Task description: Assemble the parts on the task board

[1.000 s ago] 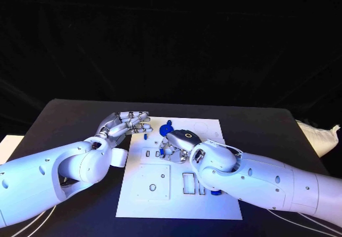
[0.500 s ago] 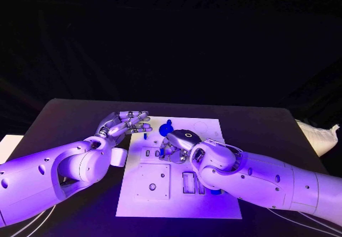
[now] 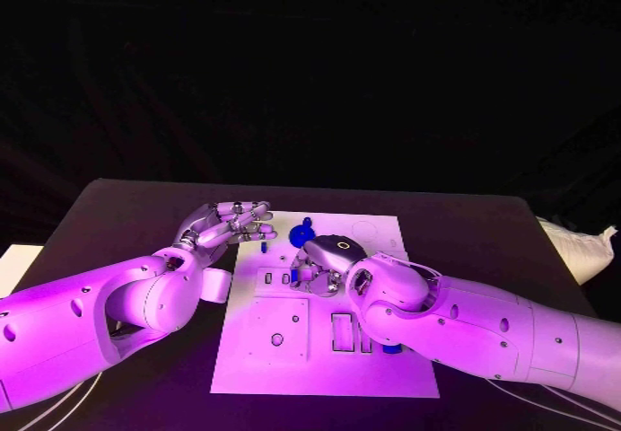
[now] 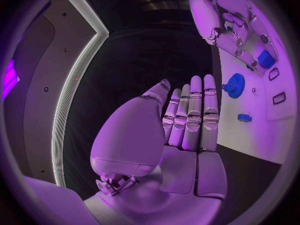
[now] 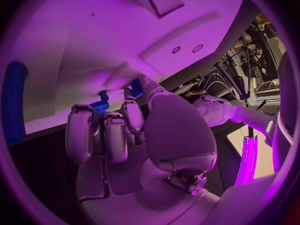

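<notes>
The white task board (image 3: pixel 278 368) lies in the middle of the table. My right hand (image 3: pixel 324 262) is bent down over the board's middle, fingers curled, pinching a small blue part (image 5: pixel 134 88) above the board (image 5: pixel 81 25); the left wrist view shows that blue part (image 4: pixel 266 59) at the right hand's fingertips (image 4: pixel 252 60). A blue gear (image 3: pixel 301 235) sits on the board just beyond the right hand. My left hand (image 3: pixel 231 224) hovers at the board's far left edge, fingers straight, holding nothing. A small blue piece (image 3: pixel 264 244) lies near it.
Another blue piece (image 3: pixel 389 348) peeks out on the board under my right forearm, and a long blue peg (image 5: pixel 14 85) lies on the board. A raised white plate (image 3: pixel 277 329) with a hole and slots (image 3: pixel 343 332) occupy the board's near half. Black table (image 3: pixel 129 202) surrounds the board.
</notes>
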